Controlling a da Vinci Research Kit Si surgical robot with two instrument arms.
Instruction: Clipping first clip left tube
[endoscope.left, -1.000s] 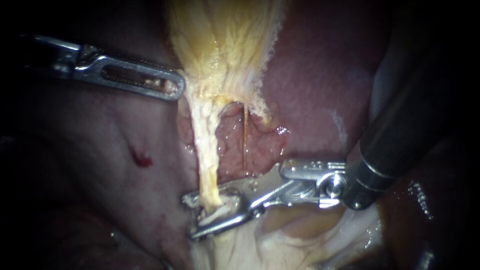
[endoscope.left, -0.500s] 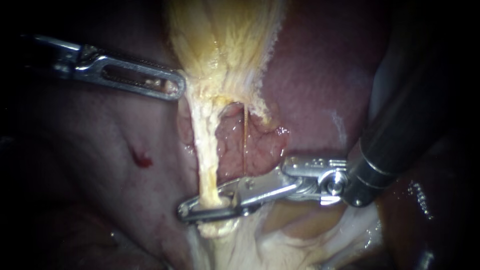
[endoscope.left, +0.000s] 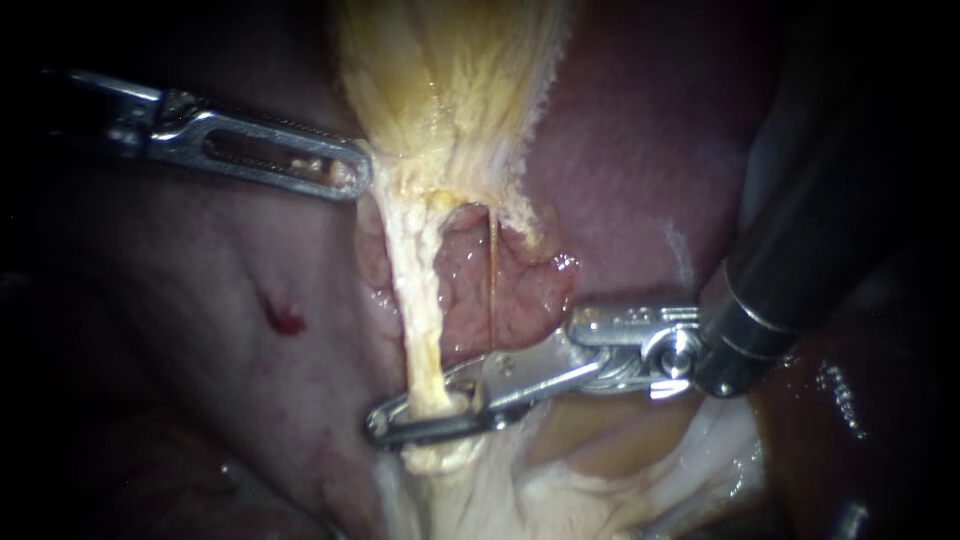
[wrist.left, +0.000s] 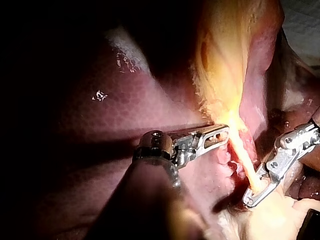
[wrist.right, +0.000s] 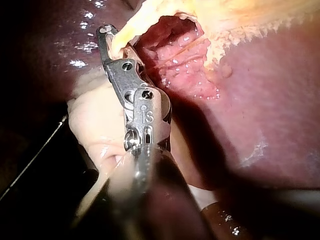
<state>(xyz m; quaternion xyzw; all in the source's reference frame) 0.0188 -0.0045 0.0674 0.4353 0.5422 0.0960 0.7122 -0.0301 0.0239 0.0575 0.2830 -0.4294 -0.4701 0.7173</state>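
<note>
Closed since a second ago, the jaws of the right instrument (endoscope.left: 392, 422) are clamped across the left tube (endoscope.left: 416, 300) at its end far from the gallbladder (endoscope.left: 450, 90), the tube's long axis being crossed squarely. The gallbladder's neck is gripped by the jaws of the left instrument (endoscope.left: 352, 176).

Bears slotted silver steel jaws on the left instrument (endoscope.left: 345, 177). Joins glossy black shaft (endoscope.left: 800, 270) to bright steel, round pivot screw (endoscope.left: 678, 351) showing, on the right instrument (endoscope.left: 425, 420).

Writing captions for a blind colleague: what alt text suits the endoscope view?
The silver right instrument clamps a pale yellow stringy tube below the yellowish gallbladder, over reddish liver; the silver left instrument rests at the gallbladder's edge.
</note>
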